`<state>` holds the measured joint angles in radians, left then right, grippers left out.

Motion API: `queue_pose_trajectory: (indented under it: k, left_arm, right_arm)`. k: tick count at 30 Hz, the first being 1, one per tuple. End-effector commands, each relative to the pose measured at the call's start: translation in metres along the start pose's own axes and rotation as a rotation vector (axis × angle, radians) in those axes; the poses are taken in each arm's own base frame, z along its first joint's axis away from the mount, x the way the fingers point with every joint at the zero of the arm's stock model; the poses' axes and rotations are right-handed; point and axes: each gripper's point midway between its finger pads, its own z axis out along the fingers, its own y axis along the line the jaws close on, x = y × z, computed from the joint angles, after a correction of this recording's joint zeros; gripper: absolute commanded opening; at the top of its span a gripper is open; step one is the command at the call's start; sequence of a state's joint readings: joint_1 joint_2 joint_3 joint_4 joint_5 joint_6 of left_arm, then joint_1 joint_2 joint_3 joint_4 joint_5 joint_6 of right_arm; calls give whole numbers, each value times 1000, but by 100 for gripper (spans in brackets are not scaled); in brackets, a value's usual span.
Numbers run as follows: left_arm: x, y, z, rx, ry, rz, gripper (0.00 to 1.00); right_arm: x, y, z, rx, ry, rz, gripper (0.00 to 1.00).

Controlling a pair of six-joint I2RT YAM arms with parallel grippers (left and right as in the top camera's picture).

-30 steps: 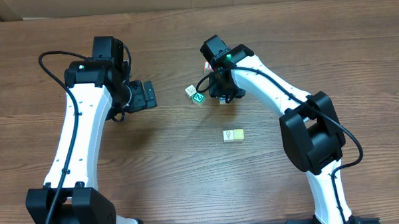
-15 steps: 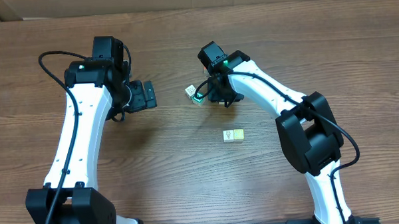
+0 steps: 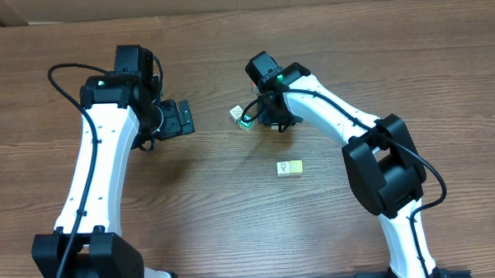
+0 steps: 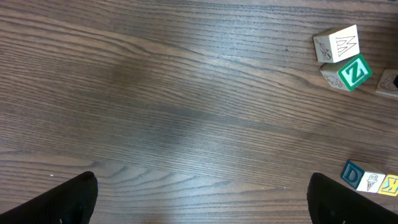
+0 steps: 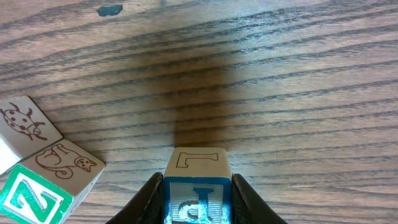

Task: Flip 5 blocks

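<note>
While I watch from far away, my left hand (image 3: pixel 179 118) hangs over the brown bench (image 3: pixel 209 206), well apart from every block. It is wide open and holds nothing.

To the right of it sit two blocks that touch each other. One is a white block (image 4: pixel 336 45) with a thin letter M on the side I see from the left wrist and a little ladybug on another side. Just beside it is the green Z block (image 4: pixel 348 73). It sits turned at a slant, with a small animal drawn on its next face.

Next comes my right hand (image 3: pixel 270 113), near those two blocks but not touching them. It is clenched on a blue block (image 5: pixel 196 186). Both fingers (image 5: pixel 146 200) press on the block, one on each side. The block has a blue face toward the wrist camera and a thin letter L on the face next to it. From above, the arm hides this block. I cannot tell if it rests on the bench or is a bit off it.

Farther right and closer to me, a whitish block (image 3: pixel 283 167) with a tiny drawing and a cream block (image 3: pixel 295 166) lie side by side, touching.
</note>
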<state>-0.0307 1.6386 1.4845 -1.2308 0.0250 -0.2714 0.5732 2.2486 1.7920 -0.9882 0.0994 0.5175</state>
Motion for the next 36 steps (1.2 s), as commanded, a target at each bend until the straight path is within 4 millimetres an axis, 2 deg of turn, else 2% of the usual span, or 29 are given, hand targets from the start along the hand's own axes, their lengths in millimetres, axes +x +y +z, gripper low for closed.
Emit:
queue_pose_trajectory:
  k: [1,3,8,13,16,27,33,36]
  left_arm:
    - [-7,1,-3,-3,-16,-18,100]
    - [-7,1,-3,-3,-16,-18,100]
    - [-7,1,-3,-3,-16,-18,100]
    - [-7,1,-3,-3,-16,-18,100]
    - [-7,1,-3,-3,-16,-18,100]
    - [-7,1,-3,-3,-16,-18,100]
    - [-7,1,-3,-3,-16,-18,100]
    - [-7,1,-3,-3,-16,-18,100]
  right_arm:
    - [-3,-1,-11,-1,-22,-3,28]
    - [-4,0,-15,-5,-24,-3,24]
    - [-1,-2,-37,-6,-14,-3,22]
    - [15,7,-66,-52,26,-24,22]
    - [29,15,-77,-71,51,-49,22]
    - [81,49,-82,-75,143,-127,23]
    - [109,49,-71,-26,191,-117,23]
    - [115,48,-63,8,177,-131,23]
